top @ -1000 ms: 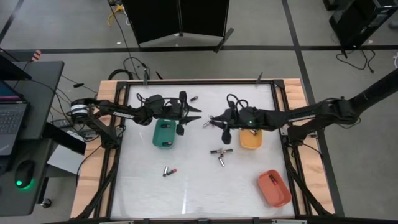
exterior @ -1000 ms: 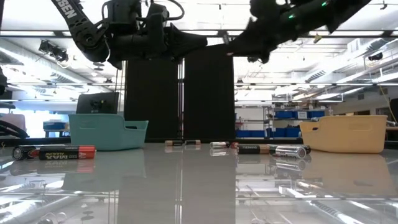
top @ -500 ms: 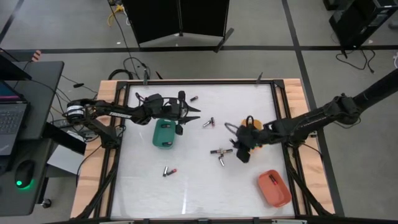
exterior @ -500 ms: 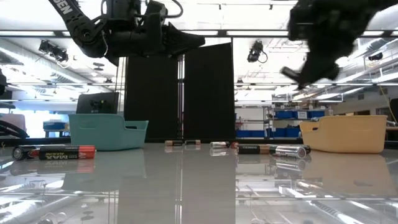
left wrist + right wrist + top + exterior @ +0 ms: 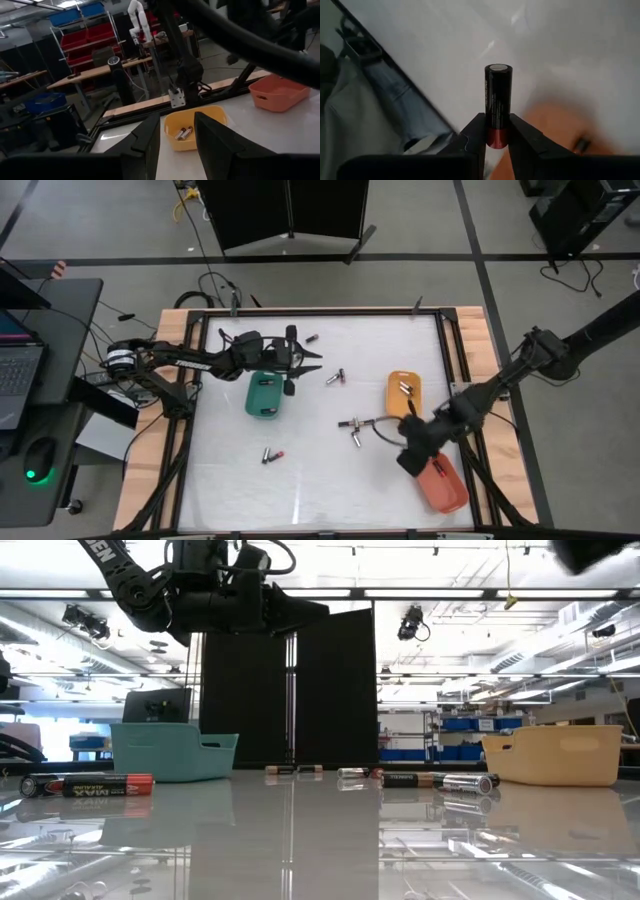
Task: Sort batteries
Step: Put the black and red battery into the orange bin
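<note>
The right gripper (image 5: 497, 134), clamped on a dark cylindrical battery with a red end (image 5: 497, 102), hovers by the shallow orange oval tray (image 5: 445, 485) and should centre over it before releasing low.

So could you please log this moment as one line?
right end effector: holds battery | above orange tray | left end effector: part open, to the right of and behind green tray

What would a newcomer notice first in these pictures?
The right gripper holds a battery upright, above the red tray at the table's near right corner. The left gripper points level, part open, past the green tray's back right side. The yellow tray holds two batteries.
</note>
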`<action>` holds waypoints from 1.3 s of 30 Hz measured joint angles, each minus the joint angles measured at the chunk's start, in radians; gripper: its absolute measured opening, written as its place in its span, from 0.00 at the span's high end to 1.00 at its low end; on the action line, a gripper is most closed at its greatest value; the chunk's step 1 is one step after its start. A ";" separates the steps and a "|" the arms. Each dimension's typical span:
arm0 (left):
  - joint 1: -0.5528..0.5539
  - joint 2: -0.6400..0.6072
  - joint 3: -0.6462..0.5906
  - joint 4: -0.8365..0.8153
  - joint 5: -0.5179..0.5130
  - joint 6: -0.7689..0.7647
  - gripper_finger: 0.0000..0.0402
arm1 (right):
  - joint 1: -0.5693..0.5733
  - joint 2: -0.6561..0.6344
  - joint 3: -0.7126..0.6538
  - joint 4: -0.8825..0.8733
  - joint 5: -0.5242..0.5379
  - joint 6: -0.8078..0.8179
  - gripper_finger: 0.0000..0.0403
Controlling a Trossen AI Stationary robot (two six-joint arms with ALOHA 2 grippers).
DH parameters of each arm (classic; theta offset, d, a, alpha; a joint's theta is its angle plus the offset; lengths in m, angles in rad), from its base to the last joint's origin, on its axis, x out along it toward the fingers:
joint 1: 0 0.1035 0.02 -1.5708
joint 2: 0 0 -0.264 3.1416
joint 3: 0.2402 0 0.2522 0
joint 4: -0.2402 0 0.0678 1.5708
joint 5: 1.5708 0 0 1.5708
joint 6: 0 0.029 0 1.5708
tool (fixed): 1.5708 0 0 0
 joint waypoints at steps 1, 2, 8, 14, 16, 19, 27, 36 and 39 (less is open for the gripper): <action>0.000 0.000 0.000 0.000 -0.008 0.002 0.68 | 0.029 0.003 0.000 0.004 -0.002 0.062 0.82; 0.000 0.000 0.000 0.001 -0.010 0.011 0.68 | 0.059 0.004 0.000 0.010 -0.002 0.121 0.83; 0.000 0.000 0.000 0.002 -0.020 0.044 0.68 | 0.212 0.068 0.000 -0.007 0.020 0.398 0.82; 0.000 0.000 0.000 0.002 -0.024 0.044 0.68 | 0.269 0.179 0.000 -0.003 0.015 0.506 0.83; 0.000 0.000 0.000 0.002 -0.024 0.044 0.68 | 0.272 0.210 0.000 -0.003 0.012 0.532 0.83; 0.000 0.000 0.000 0.001 -0.024 0.044 0.68 | 0.273 0.253 0.000 -0.008 -0.004 0.586 0.83; 0.000 0.001 0.000 -0.010 -0.024 0.044 0.68 | 0.273 0.332 0.000 -0.004 -0.037 0.612 0.83; 0.000 0.001 0.000 -0.016 -0.024 0.044 0.68 | 0.272 0.375 -0.040 0.004 -0.076 0.604 0.82; 0.000 0.001 0.000 -0.023 -0.027 0.044 0.68 | 0.272 0.375 -0.060 0.016 -0.079 0.603 0.82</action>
